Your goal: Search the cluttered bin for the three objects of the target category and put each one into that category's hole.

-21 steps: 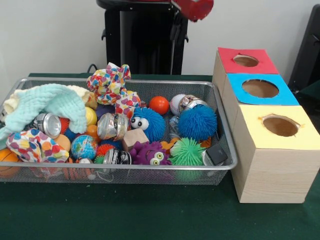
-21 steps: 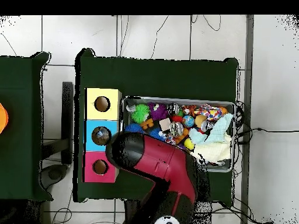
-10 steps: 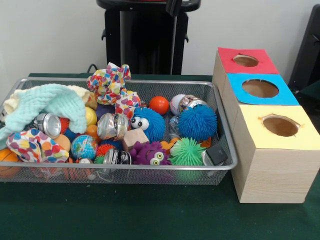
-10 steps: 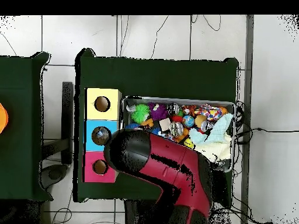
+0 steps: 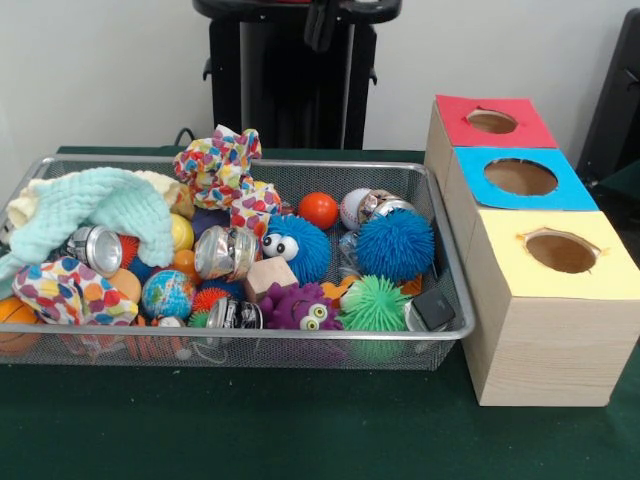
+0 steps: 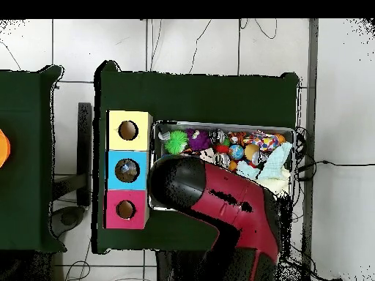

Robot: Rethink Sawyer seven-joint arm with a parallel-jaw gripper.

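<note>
Three round-holed wooden boxes [image 5: 540, 290], wire mesh bin [image 5: 300, 345], fuzzy balls [image 5: 396, 244]

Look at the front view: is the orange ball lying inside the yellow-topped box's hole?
No, the orange ball lies in the wire bin near its far wall, while the yellow-topped box's hole shows nothing inside.

Red arm [image 6: 227, 201] covers the bin's [image 6: 294, 146] lower half — toys above.

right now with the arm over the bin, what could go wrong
The arm covers much of the bin from overhead, so targets there may go unseen. The mint cloth drapes over toys and could snag or hide one. The blue spiky ball sits packed against its neighbours, so a grab might drag them along.
</note>
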